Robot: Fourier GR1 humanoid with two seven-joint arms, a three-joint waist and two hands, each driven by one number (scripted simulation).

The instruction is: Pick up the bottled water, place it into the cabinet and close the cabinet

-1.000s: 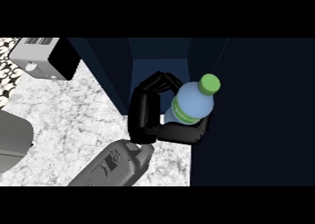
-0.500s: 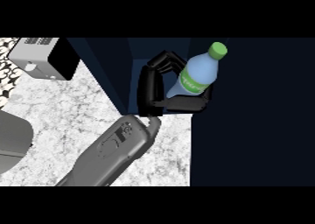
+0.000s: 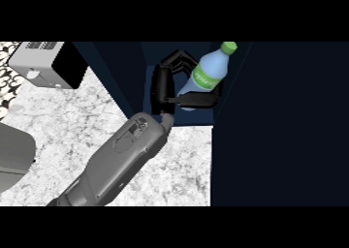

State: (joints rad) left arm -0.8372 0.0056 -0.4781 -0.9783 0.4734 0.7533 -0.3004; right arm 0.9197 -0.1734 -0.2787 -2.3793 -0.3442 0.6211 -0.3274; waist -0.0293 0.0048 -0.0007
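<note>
Left hand (image 3: 170,89): fingers and thumb curled round bottle (image 3: 204,75), tilted, green cap up, inside dark cabinet (image 3: 285,126) opening.

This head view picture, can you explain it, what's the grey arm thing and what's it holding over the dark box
You're looking steeply down from a humanoid robot's head at a kitchen counter. The grey forearm ends in a black hand, the robot's left. Its fingers curl round a clear blue water bottle with a green cap and label, held tilted in the opening of a dark navy cabinet. On the white marbled counter sits a grey and black box-shaped appliance. No other hand shows.
</note>
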